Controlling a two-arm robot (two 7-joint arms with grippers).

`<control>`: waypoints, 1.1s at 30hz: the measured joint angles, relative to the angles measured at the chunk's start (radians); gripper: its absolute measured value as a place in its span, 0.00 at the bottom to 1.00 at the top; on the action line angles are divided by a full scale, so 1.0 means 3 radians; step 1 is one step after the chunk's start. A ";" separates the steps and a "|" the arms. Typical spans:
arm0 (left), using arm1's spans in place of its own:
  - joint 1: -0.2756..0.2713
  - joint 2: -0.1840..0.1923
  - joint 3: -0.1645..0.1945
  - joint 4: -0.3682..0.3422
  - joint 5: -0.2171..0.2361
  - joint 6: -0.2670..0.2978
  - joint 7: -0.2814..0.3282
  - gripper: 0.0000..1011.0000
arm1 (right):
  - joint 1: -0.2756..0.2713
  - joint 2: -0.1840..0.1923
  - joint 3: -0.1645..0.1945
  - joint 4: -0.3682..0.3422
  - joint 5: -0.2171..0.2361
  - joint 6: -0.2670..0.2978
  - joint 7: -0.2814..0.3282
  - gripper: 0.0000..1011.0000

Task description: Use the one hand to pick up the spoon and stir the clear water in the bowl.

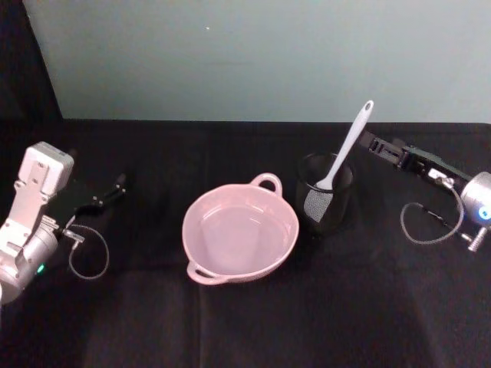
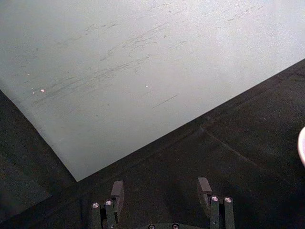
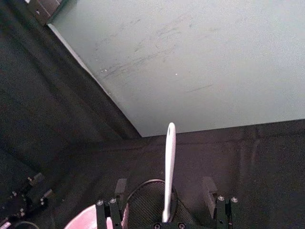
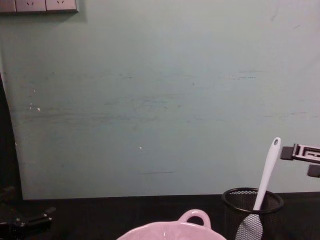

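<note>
Right of the mesh cup [image 1: 325, 195], noted right tool [image 1: 376, 144] spread apart near the spoon [image 1: 347, 149], left tool [image 1: 111, 190] idle, also apart; likely hazard: mesh cup toppled by skewed lift.

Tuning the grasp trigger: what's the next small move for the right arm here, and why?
Probably ease the right gripper forward until its open jaws straddle the handle of the spoon, then close. The spoon stands tilted in the mesh cup, ungrasped; the chest view shows a small gap between gripper and handle. The bowl sits beside the cup; the left gripper is parked at left.
</note>
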State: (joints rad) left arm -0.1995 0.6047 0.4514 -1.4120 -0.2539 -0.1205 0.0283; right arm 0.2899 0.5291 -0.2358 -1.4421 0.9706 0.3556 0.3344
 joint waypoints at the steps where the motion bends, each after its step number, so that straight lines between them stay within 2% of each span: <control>1: 0.0000 0.0000 0.0000 0.0000 0.0000 0.0000 0.0000 1.00 | 0.0031 -0.0014 -0.0012 0.0029 0.0022 0.0024 -0.0002 0.99; 8: 0.0000 0.0000 0.0000 0.0000 0.0000 0.0000 0.0000 1.00 | 0.0294 -0.0131 -0.0126 0.0323 0.0111 0.0094 -0.0017 0.99; 21: 0.0000 0.0000 0.0000 0.0000 0.0000 0.0000 0.0000 1.00 | 0.0616 -0.0230 -0.0376 0.0630 0.0011 -0.0090 -0.0029 0.99; 29: 0.0000 0.0000 0.0000 0.0000 0.0000 0.0000 0.0000 1.00 | 0.0682 -0.0253 -0.0466 0.0702 -0.0015 -0.0181 -0.0052 0.99; 33: 0.0000 0.0000 0.0000 0.0000 0.0000 0.0000 0.0000 1.00 | 0.0684 -0.0257 -0.0472 0.0717 -0.0011 -0.0201 -0.0061 0.99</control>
State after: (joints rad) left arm -0.1996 0.6047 0.4514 -1.4120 -0.2539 -0.1205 0.0283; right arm 0.4951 0.4519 -0.3774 -1.2272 0.9673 0.2952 0.3160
